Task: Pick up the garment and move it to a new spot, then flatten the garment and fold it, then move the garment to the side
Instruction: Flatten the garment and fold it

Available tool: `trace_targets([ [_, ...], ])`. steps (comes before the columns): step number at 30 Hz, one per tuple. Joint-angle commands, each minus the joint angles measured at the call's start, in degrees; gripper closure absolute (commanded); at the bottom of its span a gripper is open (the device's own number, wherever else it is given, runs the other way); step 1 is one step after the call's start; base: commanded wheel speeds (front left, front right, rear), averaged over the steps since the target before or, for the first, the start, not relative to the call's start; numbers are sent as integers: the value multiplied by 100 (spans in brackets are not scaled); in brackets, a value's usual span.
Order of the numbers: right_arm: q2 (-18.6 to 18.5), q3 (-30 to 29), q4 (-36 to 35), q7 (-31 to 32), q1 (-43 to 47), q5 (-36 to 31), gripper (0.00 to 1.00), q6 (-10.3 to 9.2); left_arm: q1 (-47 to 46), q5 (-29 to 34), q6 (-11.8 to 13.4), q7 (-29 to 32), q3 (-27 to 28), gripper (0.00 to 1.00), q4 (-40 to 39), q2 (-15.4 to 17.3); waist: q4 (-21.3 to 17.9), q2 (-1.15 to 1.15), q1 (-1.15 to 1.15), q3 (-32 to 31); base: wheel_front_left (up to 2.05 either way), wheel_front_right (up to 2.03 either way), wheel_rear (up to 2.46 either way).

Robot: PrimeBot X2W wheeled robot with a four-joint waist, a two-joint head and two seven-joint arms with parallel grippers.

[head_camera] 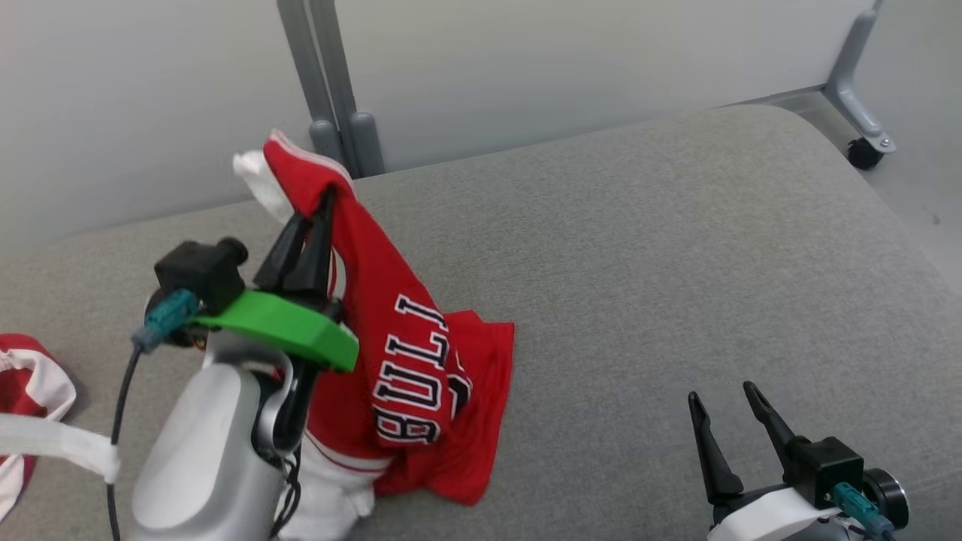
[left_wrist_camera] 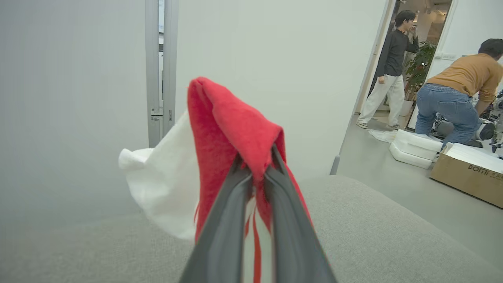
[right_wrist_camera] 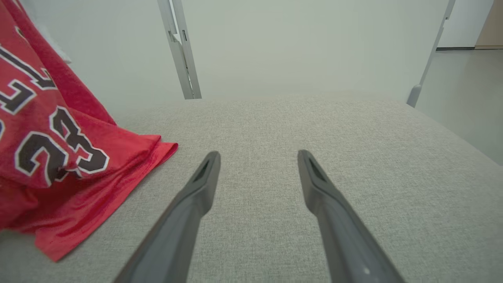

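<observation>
Left claw (head_camera: 314, 207) is clamped on the garment (head_camera: 421, 361), fingers pinched together on a fold of red cloth (white lining pokes out beside the pinch). The left wrist view shows it too: left claw (left_wrist_camera: 256, 157) closed tight, the garment (left_wrist_camera: 228, 118) bunched into a peak over the tips. The held end is up off the desk (head_camera: 639, 263), toward its far edge on the left half. The rest hangs down in a drape, and the lower hem and white trim lie heaped on the desk near the near-left corner. It is a red jersey with dark, white-edged lettering, and a 23 reads on the garment (right_wrist_camera: 59, 157) in the right wrist view.

Right claw (head_camera: 721, 392) sits at the near-right corner, fingers spread apart, holding nothing. It is well apart from the jersey, and bare grey fabric shows between the tips of the right claw (right_wrist_camera: 259, 153).

Another red-and-white cloth (head_camera: 30, 376) lies at the desk's left edge. Grey partition posts (head_camera: 338, 113) stand behind the far edge, with a caster (head_camera: 864, 154) past the far-right corner. Beyond the desk there are two people and a cardboard box (left_wrist_camera: 467, 177) on the floor.
</observation>
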Motion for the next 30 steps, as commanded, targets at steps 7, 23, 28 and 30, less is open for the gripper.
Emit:
trace_targets([
  [7,20,31,26,0,-156,37,0,-10,-1019,106,-62,48,21,100,-162,203,-490,0,0,26,0,0,0],
  [23,-79,-181,33,0,-67,-2,0,-10,-1592,-199,-193,261,-562,100,-1323,351,-712,0,0,106,0,0,0],
  [28,-72,-160,60,0,-127,-13,0,-10,-1432,-427,-172,549,-604,100,-2084,419,-604,0,0,104,0,0,0],
  [30,-78,-151,68,0,-142,-9,0,-10,-1378,-512,-138,666,-574,100,-2321,468,-581,0,0,99,0,0,0],
])
